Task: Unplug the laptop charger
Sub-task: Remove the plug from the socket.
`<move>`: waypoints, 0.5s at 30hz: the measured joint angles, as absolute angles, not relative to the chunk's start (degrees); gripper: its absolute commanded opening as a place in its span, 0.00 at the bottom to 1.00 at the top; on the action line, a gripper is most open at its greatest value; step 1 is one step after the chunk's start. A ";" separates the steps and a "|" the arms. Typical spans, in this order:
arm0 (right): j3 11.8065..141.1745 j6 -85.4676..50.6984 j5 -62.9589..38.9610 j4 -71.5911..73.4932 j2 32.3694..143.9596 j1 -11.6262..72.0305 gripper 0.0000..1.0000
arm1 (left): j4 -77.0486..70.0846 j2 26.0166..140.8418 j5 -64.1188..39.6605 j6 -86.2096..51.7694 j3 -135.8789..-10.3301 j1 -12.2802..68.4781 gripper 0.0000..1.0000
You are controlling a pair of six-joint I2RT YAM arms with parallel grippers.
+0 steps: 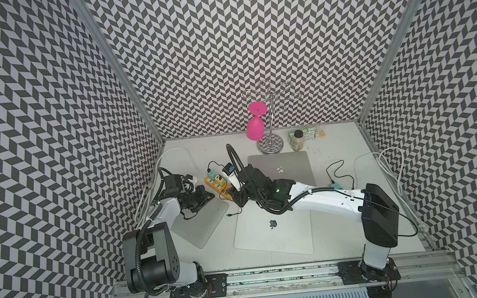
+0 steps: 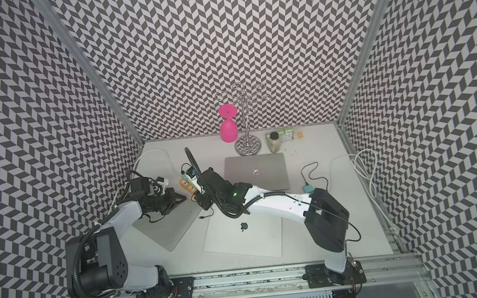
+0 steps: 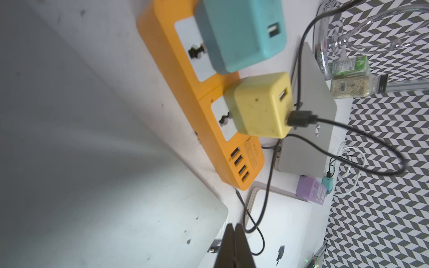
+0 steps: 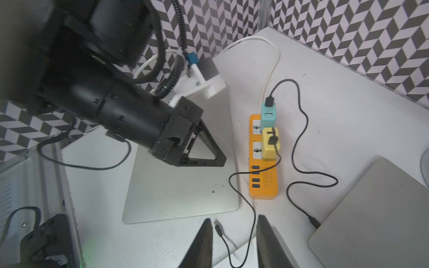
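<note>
Charger plug (image 1: pixel 229 215) lies loose on the table, left of centre in both top views, just off the corner of the silver laptop (image 1: pixel 204 223); its black cable (image 4: pixel 253 210) runs back to the yellow charger (image 4: pixel 270 146) on the orange power strip (image 4: pixel 263 185); right gripper (image 4: pixel 234 219) hangs over it, fingers parted, holding nothing; left gripper (image 3: pixel 235 226) is pinched closed over the silver laptop.
</note>
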State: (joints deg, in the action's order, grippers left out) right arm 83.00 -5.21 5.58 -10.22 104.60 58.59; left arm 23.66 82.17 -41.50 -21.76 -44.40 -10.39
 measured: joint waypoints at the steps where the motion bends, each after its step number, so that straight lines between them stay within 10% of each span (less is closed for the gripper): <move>1: 83.22 -5.45 5.58 -10.20 104.81 57.69 0.31 | 23.66 82.26 -41.78 -21.89 -45.01 -10.57 0.00; 15: 95.02 -2.68 -3.03 -14.74 119.00 51.59 0.28 | 19.05 90.59 -43.40 -25.17 -49.87 -13.30 0.00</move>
